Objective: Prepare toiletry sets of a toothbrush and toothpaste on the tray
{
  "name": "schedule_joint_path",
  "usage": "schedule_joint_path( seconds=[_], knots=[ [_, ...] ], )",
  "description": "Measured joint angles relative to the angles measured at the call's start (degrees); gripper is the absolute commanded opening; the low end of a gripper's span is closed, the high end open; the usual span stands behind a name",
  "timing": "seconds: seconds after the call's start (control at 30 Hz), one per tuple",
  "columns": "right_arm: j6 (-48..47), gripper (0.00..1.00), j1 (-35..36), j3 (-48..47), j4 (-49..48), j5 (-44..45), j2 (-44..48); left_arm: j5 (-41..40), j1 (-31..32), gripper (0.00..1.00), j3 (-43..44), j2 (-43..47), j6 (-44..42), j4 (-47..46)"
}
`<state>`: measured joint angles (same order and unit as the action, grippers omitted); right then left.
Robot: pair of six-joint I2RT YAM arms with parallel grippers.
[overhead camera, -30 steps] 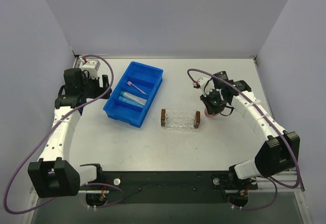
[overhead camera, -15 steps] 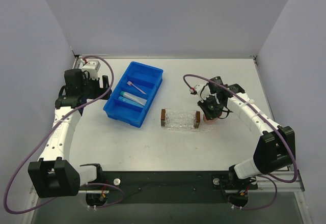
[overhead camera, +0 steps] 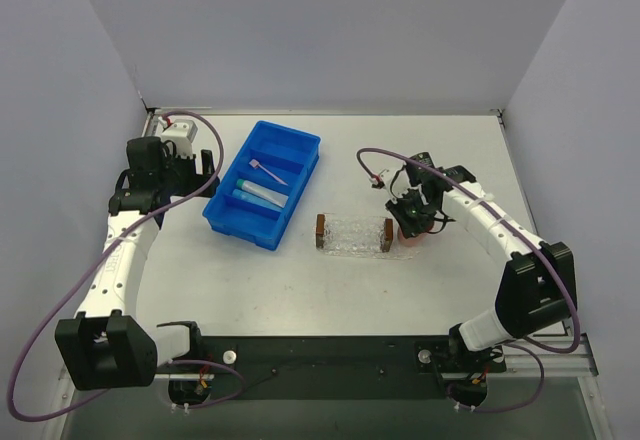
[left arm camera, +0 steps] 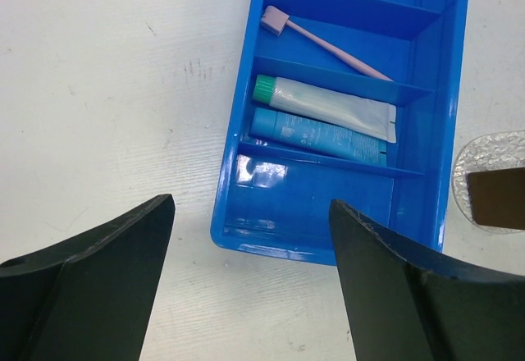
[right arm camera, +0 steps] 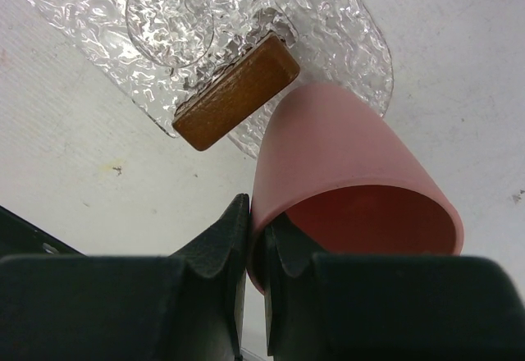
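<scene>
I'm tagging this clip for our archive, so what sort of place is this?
Most likely a robotics lab bench, not a bathroom: a left arm and right arm are bolted to a white table, plain grey walls box it in, and toiletries sit sorted in a blue bin.

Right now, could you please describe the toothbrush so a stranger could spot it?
Find the blue bin left of centre. The toothbrush lies in its second compartment from the far end: a thin pink stick, unlike the grey tube and blue tube next door.
</scene>
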<state>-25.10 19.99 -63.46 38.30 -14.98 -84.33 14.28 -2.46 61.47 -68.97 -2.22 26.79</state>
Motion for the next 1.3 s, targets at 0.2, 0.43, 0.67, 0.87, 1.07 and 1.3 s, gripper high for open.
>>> schedule_joint_path(
  seconds=[0.2,0.43,0.67,0.87,1.07,1.3],
  knots=[
    [0.0,0.0,0.22,0.0,-0.13,0.0,-1.18,-0.02,0.0,0.87,-0.04,0.5,-0.02,0.0],
    [0.0,0.0,0.7,0.0,-0.39,0.02,-1.86,-0.15,0.0,0.87,-0.07,0.74,0.0,0.0],
    [-0.02,0.0,0.74,0.0,-0.39,0.5,-2.62,-0.15,0.0,0.87,-0.07,0.74,0.0,0.02],
    [-0.02,0.0,0.74,0.0,-0.39,0.63,-2.69,-0.15,0.0,0.87,-0.07,0.74,0.0,0.0],
    [-0.04,0.0,0.74,0.0,-0.37,0.66,-2.69,-0.15,0.0,0.87,-0.07,0.74,0.0,0.0],
    [-0.04,0.0,1.09,0.0,-0.37,0.74,-2.71,-0.15,0.0,0.87,-0.5,0.74,0.02,-0.11]
  ],
)
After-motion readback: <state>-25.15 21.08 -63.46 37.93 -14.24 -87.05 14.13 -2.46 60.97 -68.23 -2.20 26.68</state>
